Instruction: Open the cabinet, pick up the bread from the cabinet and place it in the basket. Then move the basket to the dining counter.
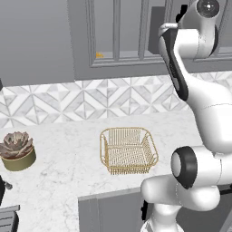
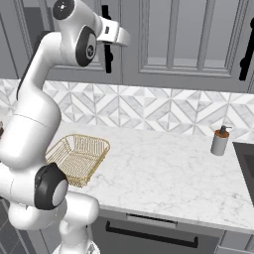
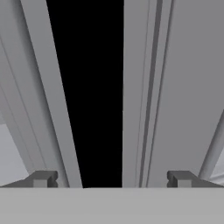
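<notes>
Two dark fingertips [image 3: 43, 178] stood nearest the hand camera, wide apart with nothing between them, and the black handle [image 3: 85, 92] filled the gap ahead, framed on both sides by grey door rails. From the base cameras the gripper [image 2: 110, 32] was raised high against the cabinet [image 1: 118, 36], jaws open and level with the handle's upper part; whether a pad touched the bar could not be told. That door was shut, so the first step of the task was not yet done. Behind the glass, low at the left of the pane, a small orange patch showed, most likely the bread [image 1: 99, 55]. On the counter [image 2: 163, 163] below sat the basket [image 1: 128, 150], empty, near the front edge. A potted succulent [image 1: 17, 150] stood well to its left and a soap dispenser [image 2: 220, 141] far off to the right. The handle looked stiff and smooth, a narrow rod best clamped square across its middle so the door swings without the jaws sliding along it. The bun would probably be light and soft, wanting a gentle grip across its widest part. The wire basket should be light but springy, and its rim seemed the firmest place to hold.
</notes>
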